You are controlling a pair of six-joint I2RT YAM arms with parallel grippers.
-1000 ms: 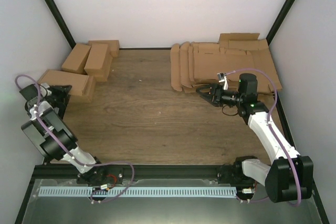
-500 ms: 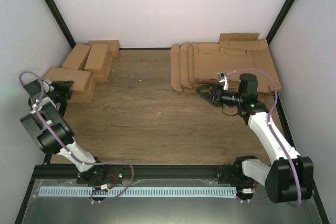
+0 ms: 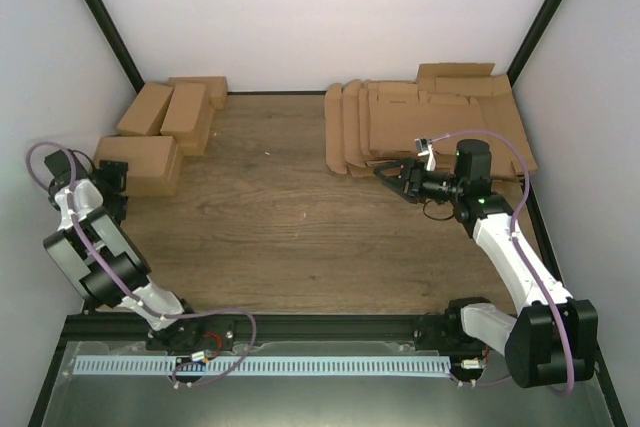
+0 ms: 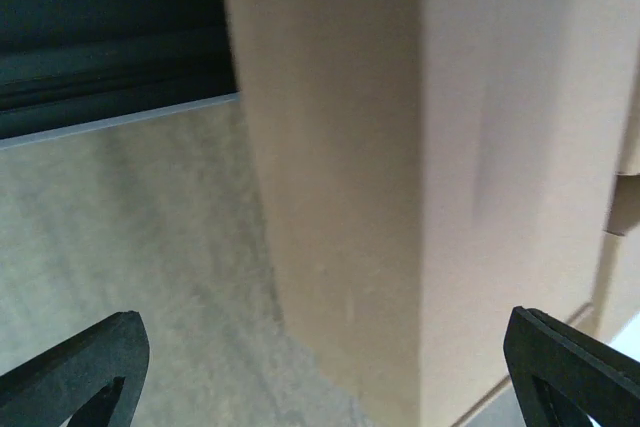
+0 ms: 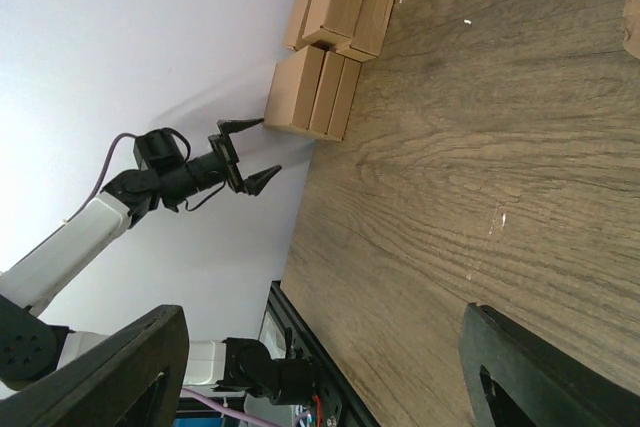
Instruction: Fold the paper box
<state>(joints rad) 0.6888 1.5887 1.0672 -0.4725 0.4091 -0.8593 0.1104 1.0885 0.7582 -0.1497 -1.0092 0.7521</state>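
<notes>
Wood-grain tabletop [image 3: 290,217] inside a white-walled enclosure [image 3: 320,17], seen from above. Nearest the viewer, a black rail [image 3: 320,325] runs along the table's edge, with one arm base at each end.

On the left, the arm bends back toward the left wall. The left gripper [image 5: 255,152] has its jaws spread wide and holds nothing. It points at the paper box [image 3: 140,162], a shallow brown folded carton lying flat on another carton by the left wall. In the left wrist view the box's plain brown side fills most of the picture, just beyond the two black fingertips [image 4: 90,367], which sit far apart at the lower corners. Whether a fingertip touches the box cannot be told.

On the right, the right gripper [image 3: 388,177] hangs over the table with its jaws apart and empty, its tips at the near edge of a spread stack of flat cardboard blanks [image 3: 430,122].

Farther back, in the left rear corner, more folded cartons [image 3: 175,112] lie together just behind the paper box.
</notes>
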